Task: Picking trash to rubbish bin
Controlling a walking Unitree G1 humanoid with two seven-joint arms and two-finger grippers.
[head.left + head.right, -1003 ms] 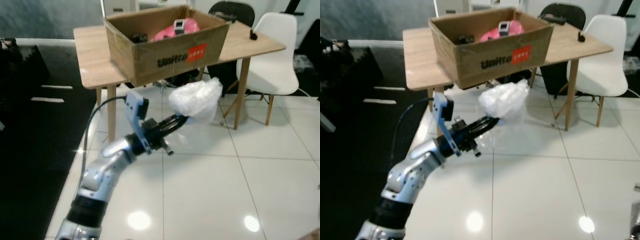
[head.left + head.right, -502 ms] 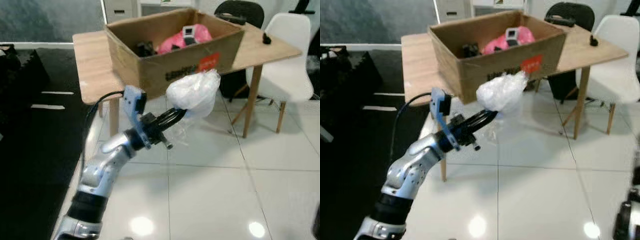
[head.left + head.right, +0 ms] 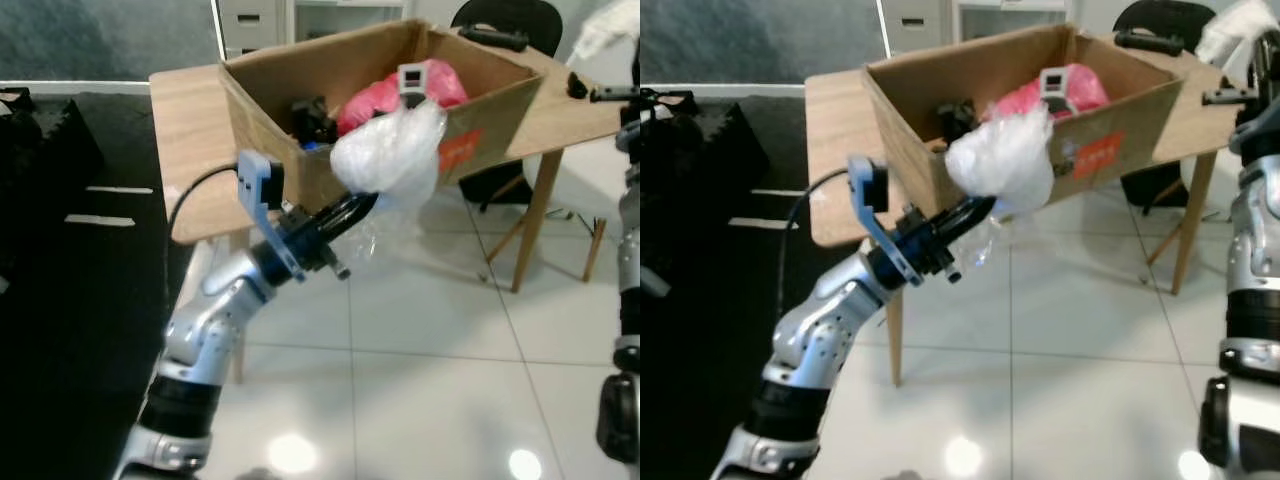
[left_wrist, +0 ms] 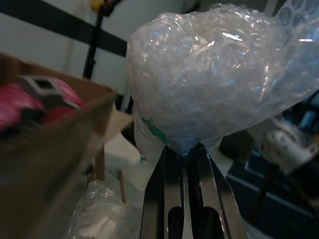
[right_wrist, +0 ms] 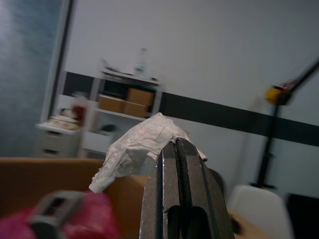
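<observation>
My left gripper [image 3: 362,207] is shut on the neck of a clear bubble-wrap bundle [image 3: 390,152], which it holds up against the front wall of the open cardboard box [image 3: 485,115]. The left wrist view shows the two black fingers pinched under the bundle [image 4: 219,79], with the box [image 4: 55,134] beside them. Inside the box lie a pink bag [image 3: 385,95] and a small grey device [image 3: 412,77]. My right gripper [image 5: 177,145] is shut on a crumpled white paper [image 5: 142,144]. It is raised at the far right over the table corner, the paper [image 3: 1232,25] uppermost.
The box stands on a wooden table [image 3: 185,110] with thin legs. A black chair [image 3: 500,15] is behind it, and a small black object [image 3: 575,88] lies on the table's right end. A dark mat [image 3: 60,250] covers the floor at left; white tiles [image 3: 430,350] lie ahead.
The camera has come closer to the table. My left gripper has lifted the bubble wrap up to the box's front wall. My right arm has risen into view with the paper.
</observation>
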